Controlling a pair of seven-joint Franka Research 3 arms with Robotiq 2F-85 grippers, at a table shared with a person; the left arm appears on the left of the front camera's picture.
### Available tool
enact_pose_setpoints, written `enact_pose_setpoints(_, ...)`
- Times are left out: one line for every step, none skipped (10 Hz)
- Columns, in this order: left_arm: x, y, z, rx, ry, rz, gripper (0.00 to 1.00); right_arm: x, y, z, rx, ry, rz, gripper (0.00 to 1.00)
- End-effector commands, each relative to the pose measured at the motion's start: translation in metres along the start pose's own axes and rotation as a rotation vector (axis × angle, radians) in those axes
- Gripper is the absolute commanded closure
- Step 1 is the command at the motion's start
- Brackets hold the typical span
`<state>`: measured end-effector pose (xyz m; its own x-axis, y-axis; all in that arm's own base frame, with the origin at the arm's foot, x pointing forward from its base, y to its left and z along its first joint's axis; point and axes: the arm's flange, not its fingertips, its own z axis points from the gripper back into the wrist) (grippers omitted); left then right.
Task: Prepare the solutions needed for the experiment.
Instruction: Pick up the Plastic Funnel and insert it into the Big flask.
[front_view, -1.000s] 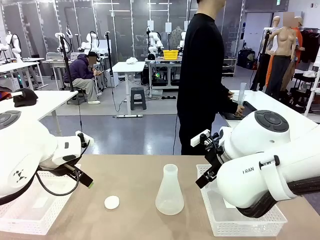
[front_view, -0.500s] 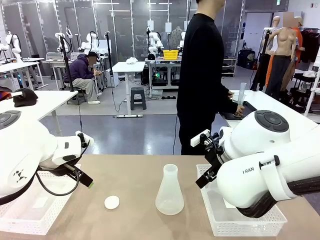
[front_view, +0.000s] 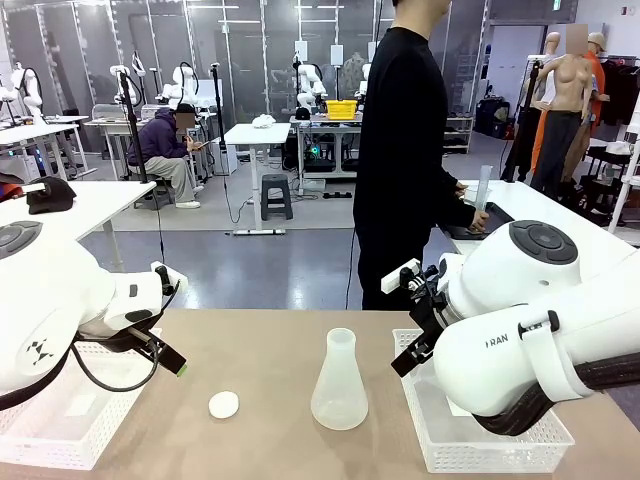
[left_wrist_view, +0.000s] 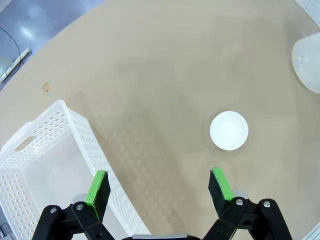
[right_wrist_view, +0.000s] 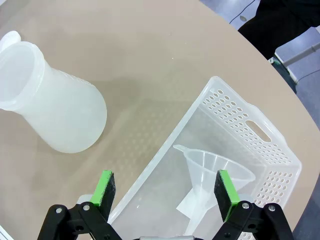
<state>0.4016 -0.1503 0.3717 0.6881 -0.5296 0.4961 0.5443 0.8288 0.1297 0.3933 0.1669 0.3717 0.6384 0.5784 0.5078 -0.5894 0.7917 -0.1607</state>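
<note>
Left gripper (left_wrist_view: 159, 180) hangs over the tan, matte bench (left_wrist_view: 150, 60) with its green pads spread wide and nothing between them. One pad sits above the wall of the perforated white plastic basket (left_wrist_view: 75, 135) at the bench's left edge, the other just short of the small flat white round disc (left_wrist_view: 228, 130). Right gripper (right_wrist_view: 165, 182) is spread just as wide and just as empty, over the near rim of the second perforated basket (right_wrist_view: 235, 107) at the bench's right edge. A translucent plastic funnel (right_wrist_view: 215, 172) lies tilted inside that one. Mid-bench, toward the robot's edge, stands the frosted plastic conical flask (front_view: 339, 385), upright, with a broad base and narrow neck, apart from both grippers. Whether any solution sits in it I cannot tell through that cloudy wall. Beyond the far edge a person (front_view: 405, 150) in black has a hand on a tall slim cylinder (front_view: 484, 190) at another table.
</note>
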Motion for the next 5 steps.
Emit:
enact_pose_setpoints(0.000,0.000,0.000,0.000,0.000,0.001,0.00,0.000,0.000,0.000,0.000,0.000,-0.002,0.00)
enact_pose_setpoints(0.000,0.000,0.000,0.000,0.000,0.001,0.00,0.000,0.000,0.000,0.000,0.000,-0.002,0.00)
enact_pose_setpoints(0.000,0.000,0.000,0.000,0.000,0.001,0.00,0.000,0.000,0.000,0.000,0.000,-0.002,0.00)
enact_pose_setpoints(0.000,0.000,0.000,0.000,0.000,0.000,0.00,0.000,0.000,0.000,0.000,0.000,0.000,0.00)
enact_pose_setpoints(0.005,0.006,0.016,-0.135,-0.022,-0.019,0.00,0.006,-0.012,0.022,0.060,-0.112,-0.136,0.00)
